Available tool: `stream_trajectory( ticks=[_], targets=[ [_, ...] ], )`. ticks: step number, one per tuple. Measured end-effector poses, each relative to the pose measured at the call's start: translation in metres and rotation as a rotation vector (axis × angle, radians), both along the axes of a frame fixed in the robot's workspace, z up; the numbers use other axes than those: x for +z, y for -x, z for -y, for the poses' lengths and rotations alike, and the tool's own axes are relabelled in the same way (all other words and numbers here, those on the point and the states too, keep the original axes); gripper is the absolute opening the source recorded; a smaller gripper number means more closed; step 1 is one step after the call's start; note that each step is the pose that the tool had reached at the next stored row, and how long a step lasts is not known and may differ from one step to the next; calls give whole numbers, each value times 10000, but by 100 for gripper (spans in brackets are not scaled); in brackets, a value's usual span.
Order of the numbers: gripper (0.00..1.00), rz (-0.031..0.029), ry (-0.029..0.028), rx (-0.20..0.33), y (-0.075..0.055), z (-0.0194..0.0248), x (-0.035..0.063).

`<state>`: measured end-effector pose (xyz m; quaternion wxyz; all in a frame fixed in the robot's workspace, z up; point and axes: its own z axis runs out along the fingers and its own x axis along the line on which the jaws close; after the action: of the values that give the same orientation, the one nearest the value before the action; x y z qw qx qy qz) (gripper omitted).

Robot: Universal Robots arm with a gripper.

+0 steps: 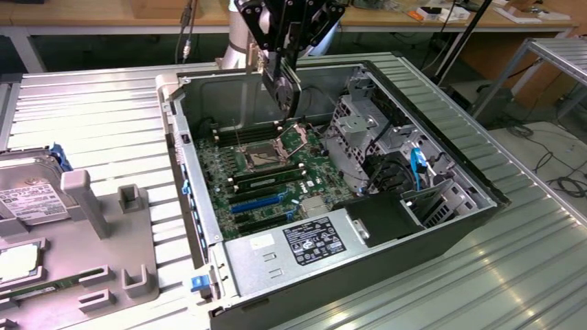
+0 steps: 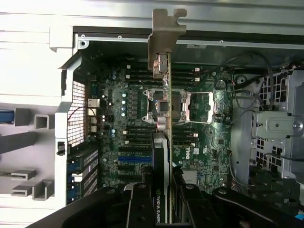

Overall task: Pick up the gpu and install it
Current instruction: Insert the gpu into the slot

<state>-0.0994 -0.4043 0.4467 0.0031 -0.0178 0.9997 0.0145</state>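
Observation:
My gripper [image 1: 284, 62] is shut on the gpu [image 1: 280, 88], which hangs edge-down in the air above the far end of the open computer case [image 1: 186, 148]. The card is over the motherboard [image 1: 266, 168], near the CPU socket [image 1: 261, 159], and touches nothing below. In the wrist view the gpu [image 2: 159, 152] appears edge-on, black shroud near the gripper [image 2: 164, 192] and silver end bracket [image 2: 167, 28] reaching towards the case's rear wall. Blue and black expansion slots [image 2: 133, 159] lie on the board beside the card's line.
A power supply [image 1: 298, 240] fills the case's near corner and a metal drive cage [image 1: 359, 130] with cables stands at the exterior view's right. A grey fixture [image 1: 87, 206] with a hard drive [image 1: 27, 199] sits on the ribbed metal table [image 1: 101, 117] at the left.

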Motion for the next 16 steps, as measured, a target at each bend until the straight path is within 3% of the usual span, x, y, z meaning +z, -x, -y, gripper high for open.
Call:
stream_trajectory(
  ticks=[5,16],
  targets=[
    [27,0,0,99,0,0,0],
    [27,0,0,1886,0,0,0]
  ],
)
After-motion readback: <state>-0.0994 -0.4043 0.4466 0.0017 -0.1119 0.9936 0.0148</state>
